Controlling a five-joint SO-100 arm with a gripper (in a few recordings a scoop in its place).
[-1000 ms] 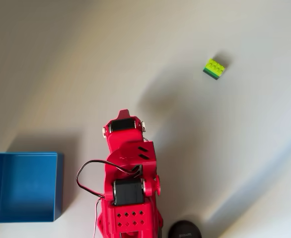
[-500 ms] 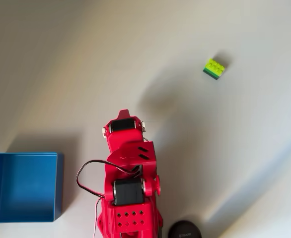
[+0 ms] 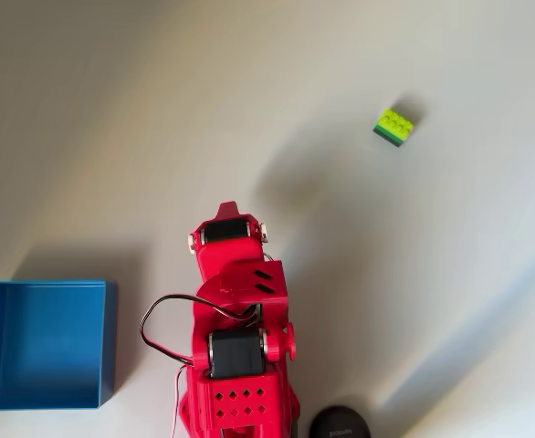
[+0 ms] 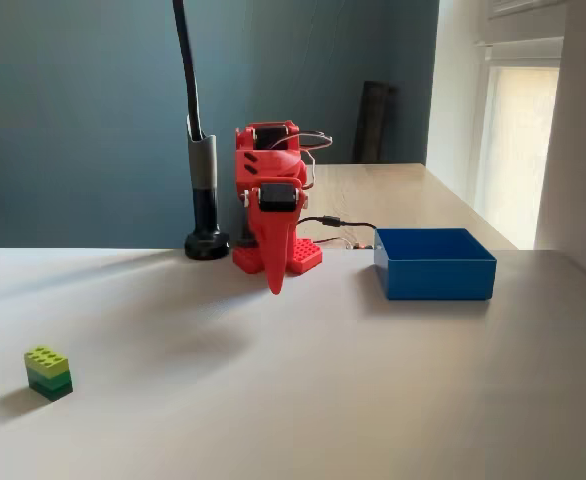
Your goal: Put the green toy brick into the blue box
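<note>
The green toy brick (image 3: 393, 126) rests alone on the white table at the upper right of the overhead view; in the fixed view the brick (image 4: 48, 372) is at the near left. The blue box (image 3: 44, 342) stands at the lower left of the overhead view, and the box (image 4: 433, 275) is to the right of the arm in the fixed view, with nothing showing in it. My red gripper (image 4: 275, 285) hangs point-down just above the table in front of the folded arm, fingers together and holding nothing. Seen from overhead, the gripper (image 3: 229, 212) is far from both brick and box.
A black stand with a round base (image 4: 206, 243) and a tall pole rises beside the arm's base; the base (image 3: 339, 422) also appears at the overhead view's bottom edge. A black cable (image 3: 149, 328) loops off the arm's left side.
</note>
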